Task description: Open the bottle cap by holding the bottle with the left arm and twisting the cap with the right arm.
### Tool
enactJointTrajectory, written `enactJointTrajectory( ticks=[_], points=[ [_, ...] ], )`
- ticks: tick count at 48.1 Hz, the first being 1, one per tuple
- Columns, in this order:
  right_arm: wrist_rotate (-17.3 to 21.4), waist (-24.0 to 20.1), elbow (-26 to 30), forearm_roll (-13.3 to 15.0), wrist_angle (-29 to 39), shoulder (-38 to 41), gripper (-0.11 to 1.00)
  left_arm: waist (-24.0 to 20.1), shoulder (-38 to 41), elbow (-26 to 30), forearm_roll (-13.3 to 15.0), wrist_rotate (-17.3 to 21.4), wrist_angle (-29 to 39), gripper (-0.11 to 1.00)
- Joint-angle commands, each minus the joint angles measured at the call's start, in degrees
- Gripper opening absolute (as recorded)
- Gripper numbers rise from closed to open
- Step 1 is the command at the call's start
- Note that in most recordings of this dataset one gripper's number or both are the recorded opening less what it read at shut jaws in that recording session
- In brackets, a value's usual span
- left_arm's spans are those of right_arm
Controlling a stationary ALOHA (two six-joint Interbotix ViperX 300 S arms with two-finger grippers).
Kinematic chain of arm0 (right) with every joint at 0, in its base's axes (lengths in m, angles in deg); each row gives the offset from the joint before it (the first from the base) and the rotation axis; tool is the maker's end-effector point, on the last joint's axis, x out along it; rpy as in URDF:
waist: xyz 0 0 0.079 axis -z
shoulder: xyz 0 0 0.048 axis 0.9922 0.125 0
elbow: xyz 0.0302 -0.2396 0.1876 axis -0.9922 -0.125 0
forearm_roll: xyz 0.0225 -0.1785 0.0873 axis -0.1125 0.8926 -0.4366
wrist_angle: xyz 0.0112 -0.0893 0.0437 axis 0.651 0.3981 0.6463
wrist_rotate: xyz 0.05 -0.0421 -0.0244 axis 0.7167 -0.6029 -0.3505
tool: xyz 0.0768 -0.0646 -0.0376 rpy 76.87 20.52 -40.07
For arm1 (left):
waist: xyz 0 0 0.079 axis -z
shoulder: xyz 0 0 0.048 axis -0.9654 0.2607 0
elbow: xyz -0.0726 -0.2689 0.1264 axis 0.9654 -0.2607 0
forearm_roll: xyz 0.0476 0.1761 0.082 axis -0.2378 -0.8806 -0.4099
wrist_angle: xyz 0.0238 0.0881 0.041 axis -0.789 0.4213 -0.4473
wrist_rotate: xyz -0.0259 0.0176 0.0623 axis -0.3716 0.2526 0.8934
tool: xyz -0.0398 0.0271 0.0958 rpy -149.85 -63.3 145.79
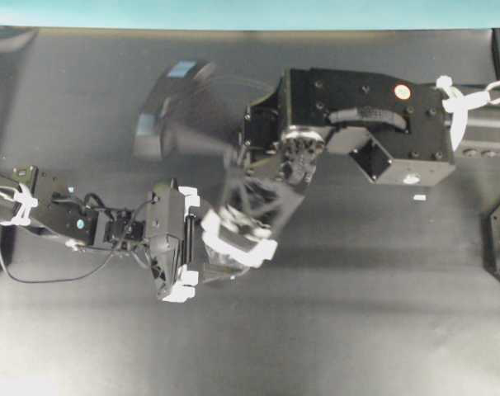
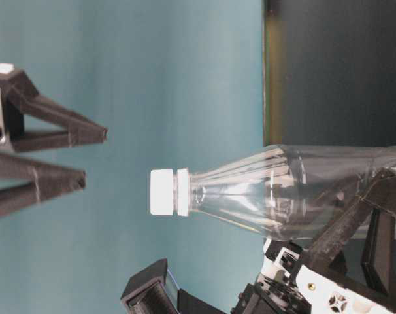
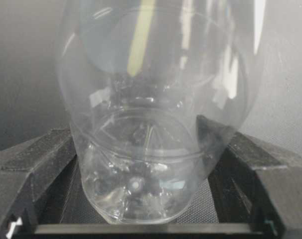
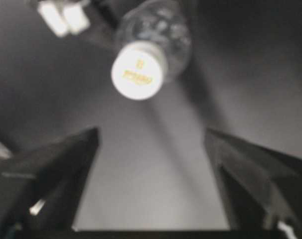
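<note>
1. The left hand (image 1: 186,241) grips the bottle (image 2: 296,190) low on its body. In the left wrist view the two black fingers (image 3: 36,164) press either side of the clear base, so the bottle is held upright and cannot spin when the cap is twisted.
2. The bottle stands at the middle of the bench (image 1: 357,330), between the fingers of the left hand. The bottle cap (image 2: 162,191) is on the neck, and I judge it not yet removed.
3. The right hand (image 4: 151,164) is spread wide and holds nothing. In the right wrist view its dark fingers frame the bottom of the picture, with the bottle cap well apart from them, beyond the fingertips.
4. In the table-level view, which is turned sideways, the right hand's two black fingertips (image 2: 87,134) sit clear of the cap with open space between, lined up along the bottle's axis. This looks like a stance between twists, ready to come down on the cap again.
5. The right arm (image 1: 374,124) reaches in from the right, bending down over the bottle; part of it is blurred in the overhead view.
6. The bench is a dark matte sheet, bare but for a small white scrap (image 1: 419,198) near the right arm. A teal wall (image 1: 233,12) runs along the far edge.
</note>
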Motion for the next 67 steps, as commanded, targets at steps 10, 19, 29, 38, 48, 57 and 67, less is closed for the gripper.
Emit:
enactJointTrajectory(
  ticks=[10, 19, 29, 38, 48, 57, 67],
  points=[
    [10.1, -0.1, 0.9, -0.3, -2.5, 0.6, 0.79, 0.8, 1.3, 0.3, -0.3, -0.4, 1.1, 0.81],
    [10.9, -0.4, 0.8, -1.1, -2.7, 2.8, 0.79, 0.8, 1.3, 0.3, -0.3, -0.4, 1.1, 0.81],
    [10.5, -0.5, 0.8, -1.3, -3.6, 4.9, 0.79, 0.7, 1.4, 0.3, -0.3, -0.4, 1.0, 0.81],
    [10.5, -0.5, 0.6, -1.3, -4.7, 5.4, 0.78, 0.8, 1.4, 0.3, -0.2, -0.4, 1.0, 0.81],
    [9.3, -0.5, -0.3, -1.3, -4.7, 5.8, 0.53, 0.7, 1.4, 0.3, -0.3, -0.4, 1.1, 0.81],
    [7.5, -0.6, -0.5, -1.3, -4.6, 5.9, 0.36, 0.7, 1.4, 0.2, -0.3, -0.4, 1.0, 0.81],
    [-0.6, -0.2, -0.4, -1.3, -3.3, 5.9, 0.36, 0.7, 1.4, 0.1, -0.3, -0.4, 1.0, 0.81]
  ],
)
